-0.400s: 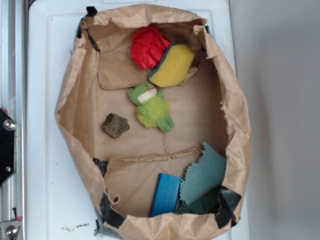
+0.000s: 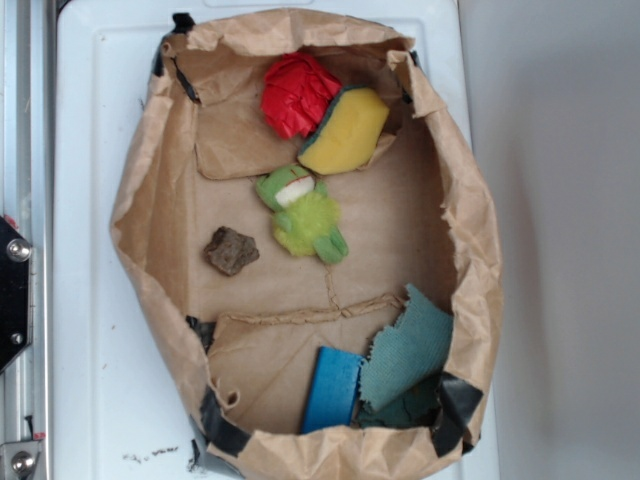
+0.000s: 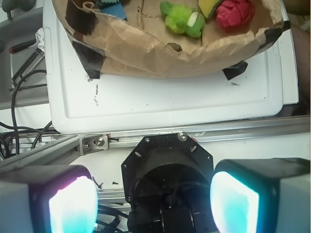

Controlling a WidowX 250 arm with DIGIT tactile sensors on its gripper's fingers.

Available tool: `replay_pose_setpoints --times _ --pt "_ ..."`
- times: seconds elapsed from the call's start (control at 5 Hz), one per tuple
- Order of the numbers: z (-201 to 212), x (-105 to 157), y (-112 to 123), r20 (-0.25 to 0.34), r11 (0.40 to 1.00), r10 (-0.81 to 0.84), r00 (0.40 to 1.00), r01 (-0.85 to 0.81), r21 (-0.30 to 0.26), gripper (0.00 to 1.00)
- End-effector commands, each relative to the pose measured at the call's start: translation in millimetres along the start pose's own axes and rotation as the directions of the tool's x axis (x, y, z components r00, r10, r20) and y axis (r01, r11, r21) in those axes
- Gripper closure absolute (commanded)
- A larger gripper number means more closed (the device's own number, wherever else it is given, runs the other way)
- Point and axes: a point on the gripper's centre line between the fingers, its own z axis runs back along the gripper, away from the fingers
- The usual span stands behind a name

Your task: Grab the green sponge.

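While the gripper [image 3: 153,201] waits wide open with nothing in it, far from the paper bag [image 2: 478,262], the green sponge [image 2: 345,130] lies inside at the far end, touching a red ball [image 2: 297,93], near a fuzzy toy [image 2: 303,215].

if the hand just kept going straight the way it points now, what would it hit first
Most likely the black round mount on the metal rail, which sits dead centre between the open hand's fingers in the wrist view. The paper bag with the sponge lies well off that line. Depth is hard to judge.
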Motion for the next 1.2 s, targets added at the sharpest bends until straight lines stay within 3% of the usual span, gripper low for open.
replay_pose_setpoints --times 0.0,0.8,1.0 --pt "3.7 42.1 -16.5 0.018 1.000 0.017 1.000 -0.018 0.019 0.00" --pt "-17.0 114.6 -9.2 0.022 0.990 0.125 0.992 -0.126 0.058 0.00" --pt "-23.5 120.2 -3.4 0.059 0.975 0.213 0.975 -0.217 0.056 0.00"
